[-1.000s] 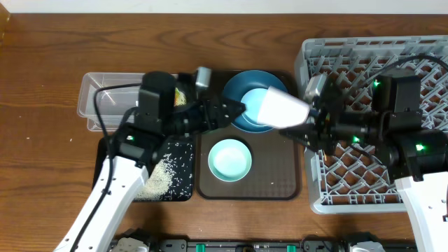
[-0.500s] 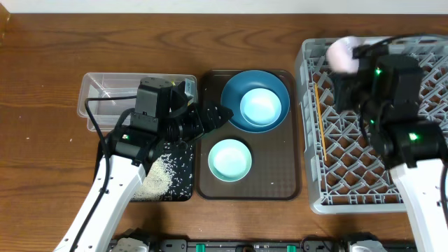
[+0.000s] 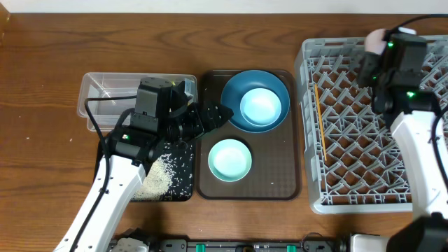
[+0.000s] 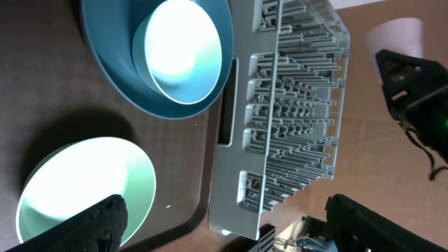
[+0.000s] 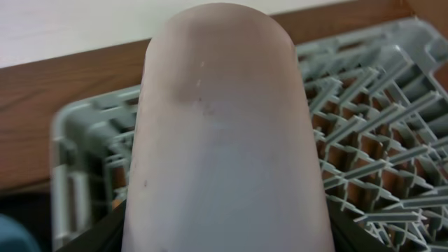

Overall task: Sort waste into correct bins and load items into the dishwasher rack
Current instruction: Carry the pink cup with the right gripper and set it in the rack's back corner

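Overhead: clamping small pink plastic cup (image 3: 376,40) in right gripper (image 3: 383,50), above far rim of large grey pegged dishwasher rack (image 3: 308,126). With left gripper (image 3: 222,112) spread wide, empty. Could land outside on counter (image 3: 210,35) if released this near the edge.

Dishwasher rack (image 3: 350,189): a large square grey crate with a peg lattice. It sits flat along the counter's right edge, spanning from the far side to the near side.

Pink cup (image 3: 376,40): held over the rack's far edge, near the middle of that edge.

Dark-blue plate (image 3: 234,89): round and flat, mid-counter toward the far edge.

Light-blue bowl (image 3: 260,106): upright inside the plate.

Mint-green bowl (image 3: 229,159): upright, just nearward of the plate.

Clear tub (image 3: 98,98): rectangular, left of the plate.

Black tray (image 3: 186,190): shallow, toward the near edge, left of the green bowl and partly hidden. Rice grains (image 3: 159,178) lie in it, both heaped and scattered.
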Robot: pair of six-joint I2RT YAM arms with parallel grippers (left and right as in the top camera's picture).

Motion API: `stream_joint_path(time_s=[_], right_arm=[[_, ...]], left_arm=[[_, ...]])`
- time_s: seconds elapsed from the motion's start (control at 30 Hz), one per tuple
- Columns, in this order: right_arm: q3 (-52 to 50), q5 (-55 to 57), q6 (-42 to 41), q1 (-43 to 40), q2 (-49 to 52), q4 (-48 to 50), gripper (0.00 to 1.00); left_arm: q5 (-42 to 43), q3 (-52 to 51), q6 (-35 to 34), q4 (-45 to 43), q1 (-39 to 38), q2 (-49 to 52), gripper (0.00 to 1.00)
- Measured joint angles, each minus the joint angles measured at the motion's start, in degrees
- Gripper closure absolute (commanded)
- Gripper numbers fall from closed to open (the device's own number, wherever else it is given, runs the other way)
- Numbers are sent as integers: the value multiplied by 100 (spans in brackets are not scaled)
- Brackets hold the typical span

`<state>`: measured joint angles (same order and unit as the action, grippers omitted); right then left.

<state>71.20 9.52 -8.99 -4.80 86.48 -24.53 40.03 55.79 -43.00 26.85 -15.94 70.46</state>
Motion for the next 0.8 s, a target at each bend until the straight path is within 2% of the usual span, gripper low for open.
stream_joint_path(time_s=[0.43, 0.8], right_arm=[[0, -348, -92, -361, 1141, 258, 69], [0, -372, -107, -636, 1202, 293, 69]], left_arm=[[0, 0, 0, -2, 0, 0, 7], [0, 0, 0, -2, 0, 0, 6]])
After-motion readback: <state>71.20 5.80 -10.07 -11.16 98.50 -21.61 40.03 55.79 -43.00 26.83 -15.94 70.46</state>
